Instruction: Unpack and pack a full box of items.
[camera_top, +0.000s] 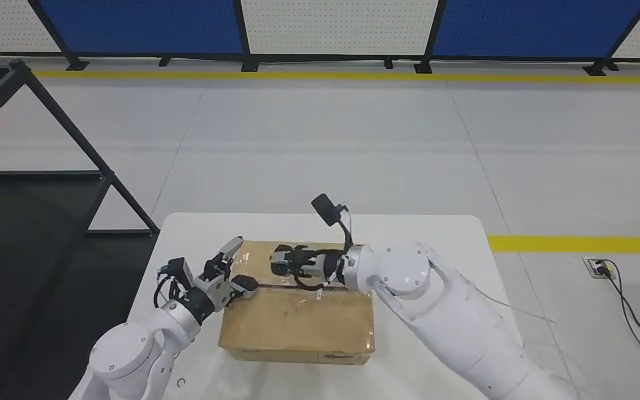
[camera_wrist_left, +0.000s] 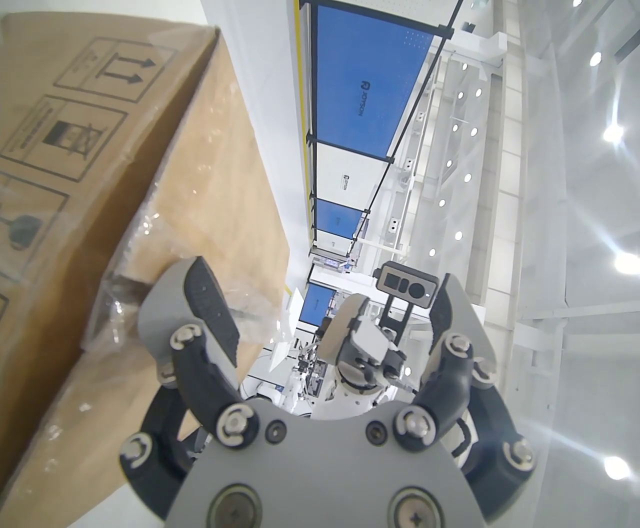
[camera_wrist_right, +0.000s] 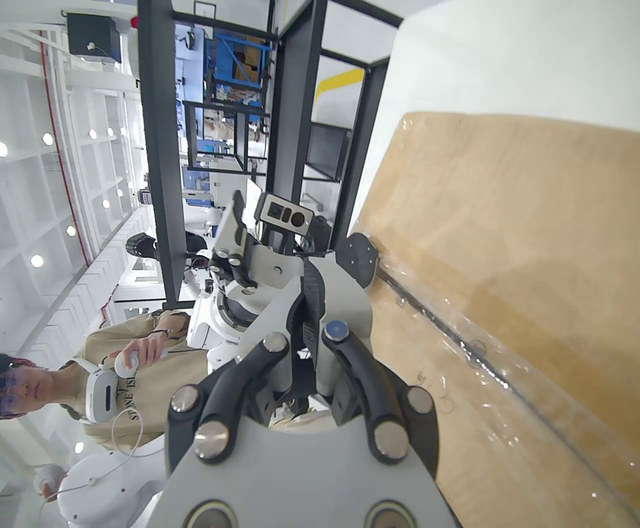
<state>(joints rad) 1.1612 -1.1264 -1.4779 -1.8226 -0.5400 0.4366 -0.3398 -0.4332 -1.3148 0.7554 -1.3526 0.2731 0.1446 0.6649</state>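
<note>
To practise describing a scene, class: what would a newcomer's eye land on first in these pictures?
The brown cardboard box on the white table, its top seam sealed with clear tape, draws the eye first. Next come the two grippers meeting near one end of its top: the left gripper open with one finger against the taped edge, the right gripper shut beside the seam.

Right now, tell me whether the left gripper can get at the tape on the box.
Probably yes: the left gripper is open at the box's top edge, one finger pad resting against the clear tape there, with nothing between them.
</note>
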